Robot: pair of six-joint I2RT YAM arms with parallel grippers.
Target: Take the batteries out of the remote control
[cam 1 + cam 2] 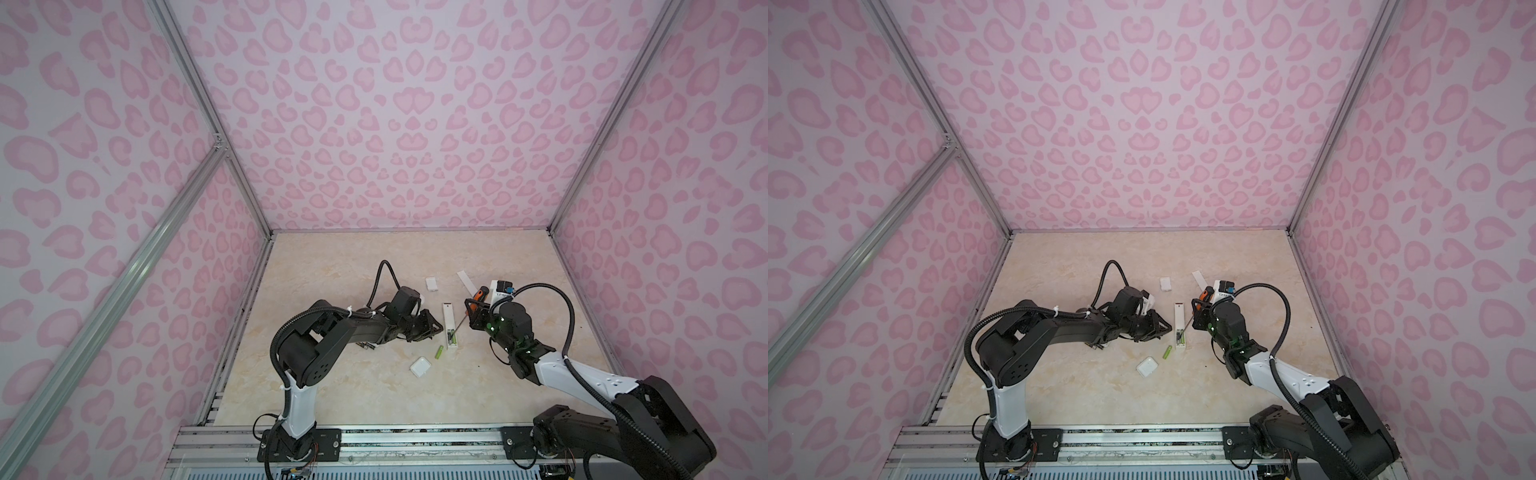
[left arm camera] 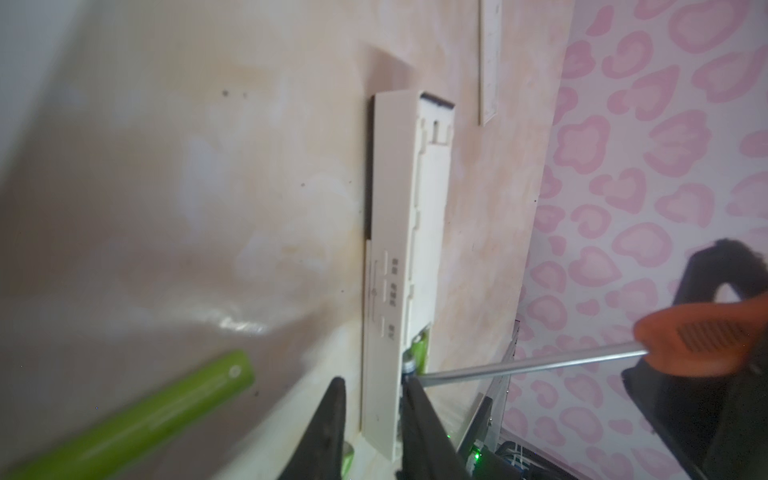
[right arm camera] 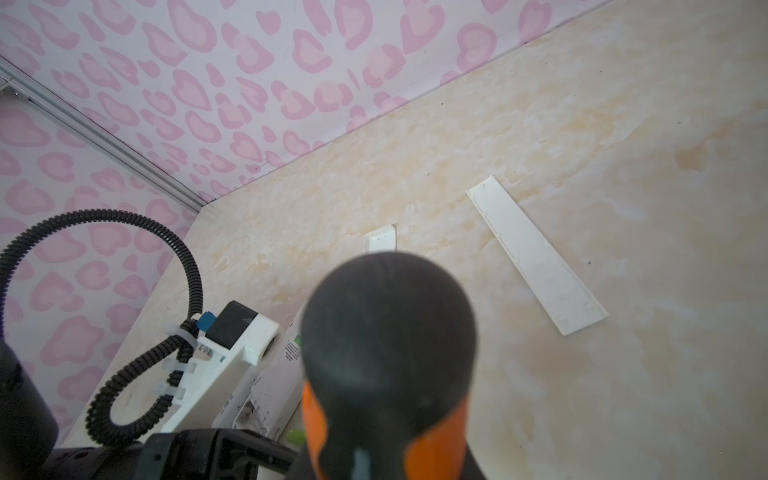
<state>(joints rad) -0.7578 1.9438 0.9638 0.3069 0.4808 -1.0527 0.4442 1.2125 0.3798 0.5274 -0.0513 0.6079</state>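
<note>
The white remote control [image 1: 448, 322] [image 1: 1179, 320] [image 2: 395, 232] lies in the middle of the table with its battery bay uncovered. One lime-green battery [image 2: 420, 345] [image 1: 455, 341] sits in that bay. Another green battery [image 1: 439, 352] [image 1: 1167, 352] [image 2: 137, 415] lies loose beside the remote. My left gripper [image 1: 436, 328] [image 2: 376, 399] is just left of the remote, partly open. My right gripper [image 1: 475, 311] is shut on an orange-handled screwdriver [image 1: 481, 294] [image 2: 702, 345] [image 3: 386, 353]. The tip of its shaft [image 2: 519, 365] rests at the bay.
Two dark batteries [image 1: 365, 345] lie under the left forearm. Small white covers lie at the front [image 1: 420, 367] [image 1: 1148, 367] and at the back [image 1: 432, 284] [image 3: 380, 240]. A long white cover strip [image 1: 465, 282] [image 3: 536, 253] lies beyond the remote. Pink walls enclose the table.
</note>
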